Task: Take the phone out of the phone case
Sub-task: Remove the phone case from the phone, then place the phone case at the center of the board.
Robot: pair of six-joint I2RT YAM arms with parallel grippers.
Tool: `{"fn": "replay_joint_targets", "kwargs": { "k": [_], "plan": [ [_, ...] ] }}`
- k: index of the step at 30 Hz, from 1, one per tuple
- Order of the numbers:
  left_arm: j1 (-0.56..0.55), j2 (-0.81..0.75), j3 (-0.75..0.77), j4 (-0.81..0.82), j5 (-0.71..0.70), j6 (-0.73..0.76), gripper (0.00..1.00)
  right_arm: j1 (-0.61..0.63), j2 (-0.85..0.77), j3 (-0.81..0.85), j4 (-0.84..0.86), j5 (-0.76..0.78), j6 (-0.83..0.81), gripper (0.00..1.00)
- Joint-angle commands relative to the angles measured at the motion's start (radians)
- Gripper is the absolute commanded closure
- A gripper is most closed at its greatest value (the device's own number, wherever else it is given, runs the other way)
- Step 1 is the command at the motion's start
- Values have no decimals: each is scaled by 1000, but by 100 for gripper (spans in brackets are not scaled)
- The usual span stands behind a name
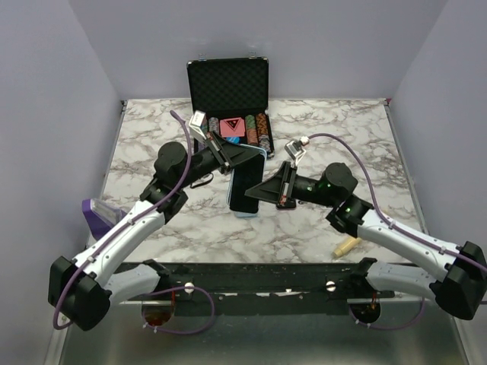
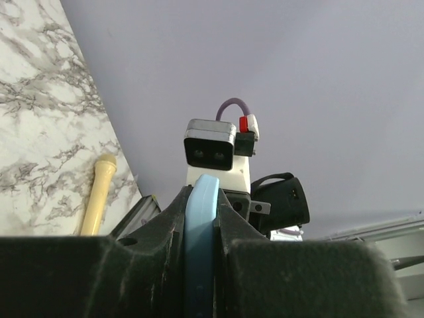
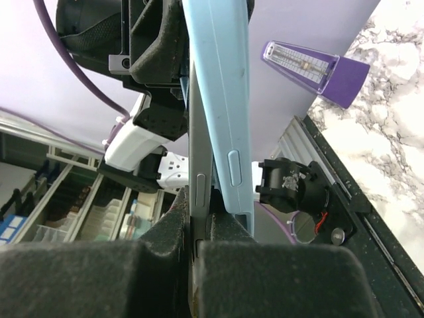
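Phone (image 3: 198, 179): held up between the two arms, partly out of its case. The right gripper (image 3: 197, 222) has its jaws pressed together on the grey edge of the phone, with a side button showing just above the pads. The left gripper (image 2: 201, 199) has its jaws clamped on the pale blue phone case (image 2: 201, 225), whose rim stands between the fingers.

In the right wrist view the case splays away from the phone near the right jaws, with a gap between them. Further up, toward the left gripper, the two run together and touch. That far end looks seated; I cannot tell how deep.

From above, the dark slab sits tilted over the middle of the marble table (image 1: 152, 137); whether it touches the surface I cannot tell.

Judgement: both parts grasped, peel begun at one end, separation not finished. Left to do: draw the phone fully free of the case.

Round about, none touched: open chip case (image 1: 228, 91) behind, purple metronome (image 3: 311, 66) at the left edge, wooden stick (image 1: 346, 245) near the right arm
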Motion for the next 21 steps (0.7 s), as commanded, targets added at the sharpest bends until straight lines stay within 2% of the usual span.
{"fn": "replay_joint_targets", "kwargs": {
  "k": [1, 5, 9, 13, 18, 21],
  "plan": [
    [11, -44, -31, -57, 67, 12, 100, -5, -29, -28, -8, -20, -110, 99],
    [71, -56, -71, -83, 72, 41, 100, -5, -93, -117, -67, -83, -141, 99],
    [115, -30, -86, -85, 89, 81, 100, -5, -152, -252, 77, -127, -47, 99],
    [134, 8, -73, -72, 93, 118, 100, -5, -181, -268, 50, -141, -53, 99],
    [161, 8, -4, -225, 34, 259, 100, -5, -245, -275, -69, -123, -85, 99],
    [164, 2, 15, -273, -5, 291, 100, -5, -245, -292, -67, -130, -82, 99]
  ]
}}
